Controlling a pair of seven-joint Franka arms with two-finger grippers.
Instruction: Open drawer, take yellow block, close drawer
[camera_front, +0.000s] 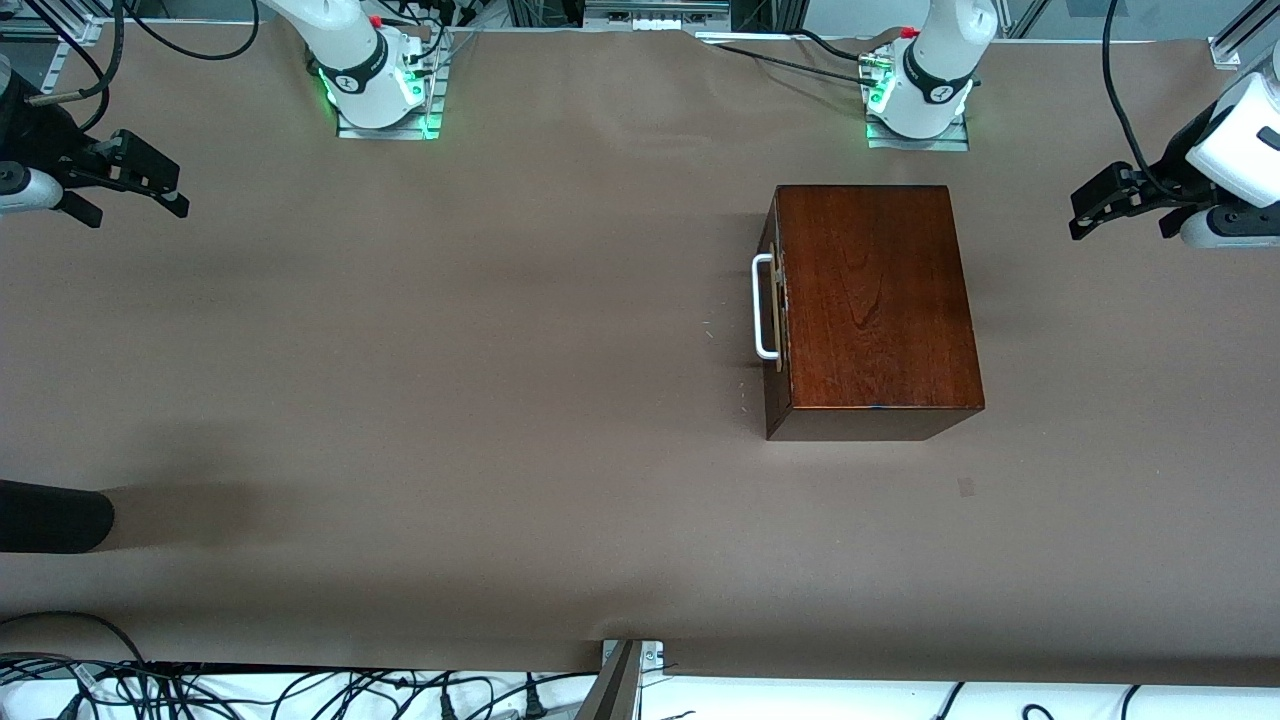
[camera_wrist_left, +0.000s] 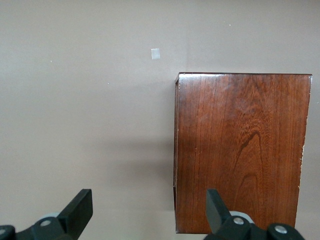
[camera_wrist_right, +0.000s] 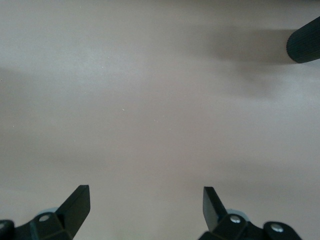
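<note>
Both grippers (camera_front: 135, 185) (camera_front: 1105, 205) aloft, fingers apart.

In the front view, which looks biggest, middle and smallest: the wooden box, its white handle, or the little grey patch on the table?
1. wooden box
2. white handle
3. grey patch

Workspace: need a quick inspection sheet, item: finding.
Surface: brown table cover, small pale mark nearer the front camera than the box.
Job's things: drawer shut in the wooden box, white handle facing the right arm's end; yellow block not seen.
Clutter: black cylinder at the right arm's end.
Grippers: left gripper and right gripper open, empty, waiting at the table's ends.
Cables: bundle along the edge nearest the front camera.
Surroundings: metal frame and rails along the far edge.
</note>
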